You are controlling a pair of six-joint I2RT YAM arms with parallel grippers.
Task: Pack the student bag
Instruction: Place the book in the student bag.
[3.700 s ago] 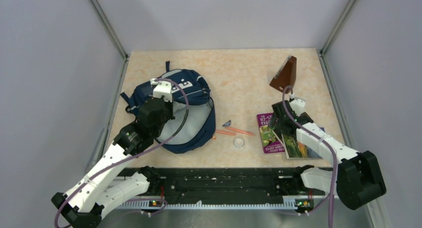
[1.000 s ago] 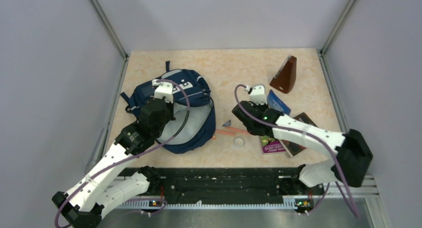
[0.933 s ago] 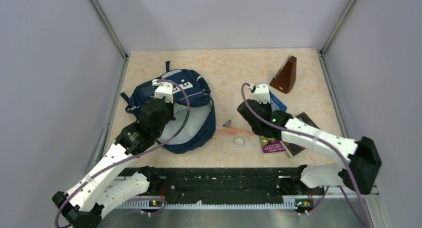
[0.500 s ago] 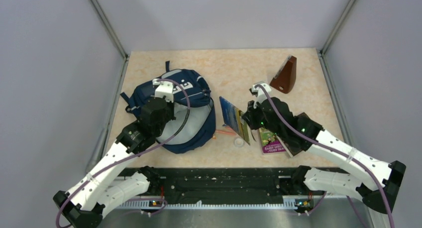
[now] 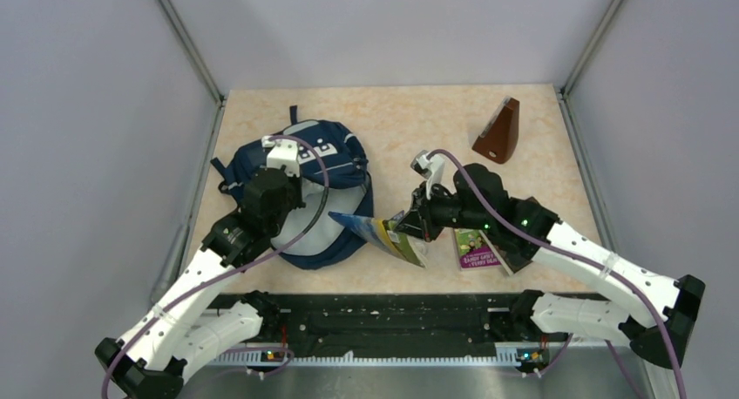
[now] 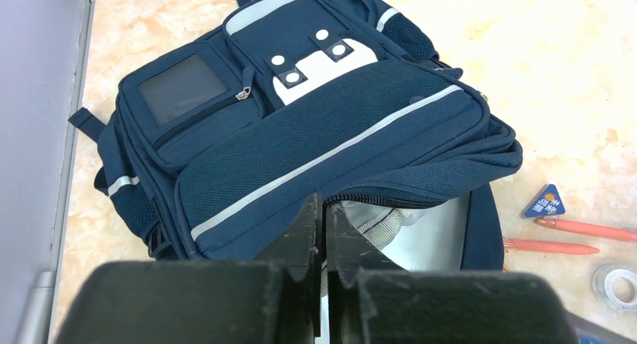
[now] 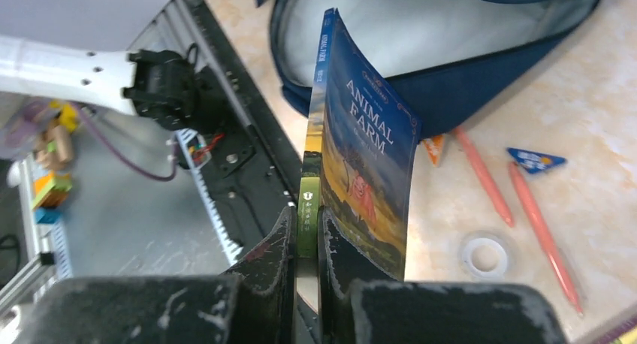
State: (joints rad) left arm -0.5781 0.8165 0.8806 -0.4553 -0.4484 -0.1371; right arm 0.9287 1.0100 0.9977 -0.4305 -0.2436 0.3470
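The student bag lies at the left of the table, navy with grey stripes, its mouth showing pale lining. My left gripper is shut on the bag's zipper edge and holds the top flap up; its fingertips meet at the rim. My right gripper is shut on the spine of a blue "Animal Farm" book. The book hangs tilted, with its far end at the rim of the bag.
Two orange pens, a blue triangle and a tape roll lie between bag and books. A darker book rests partly on a purple one. A brown wedge stands at the back right.
My right gripper has lifted the blue book off the pile and carried it left, across the pens, to the bag's mouth. The left gripper has kept its hold on the flap.
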